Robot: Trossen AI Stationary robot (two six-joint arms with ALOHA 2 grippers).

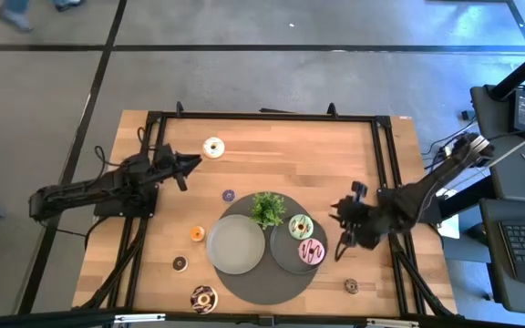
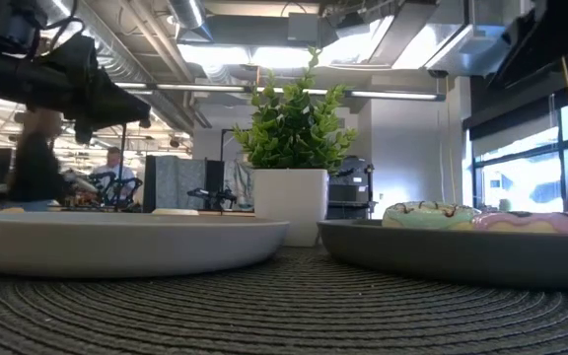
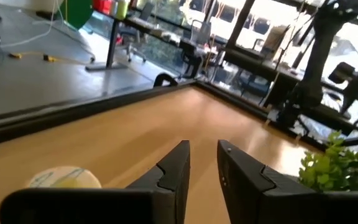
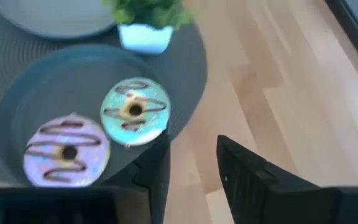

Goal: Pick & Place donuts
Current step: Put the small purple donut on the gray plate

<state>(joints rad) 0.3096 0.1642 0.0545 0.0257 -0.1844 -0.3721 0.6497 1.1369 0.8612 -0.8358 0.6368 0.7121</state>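
Note:
My left gripper hovers over the far left of the table, narrowly open and empty. A white-iced donut lies on the wood just beyond it. My right gripper is narrowly open and empty, just right of the right grey plate. A green donut and a pink donut lie flat on that plate. A chocolate donut lies near the near edge. Purple, orange, brown and tan minis lie scattered on the wood.
A round dark woven mat carries both plates and a small potted plant. The left plate has nothing on it. A black frame runs along the table's edges. People show in the room behind in the low view.

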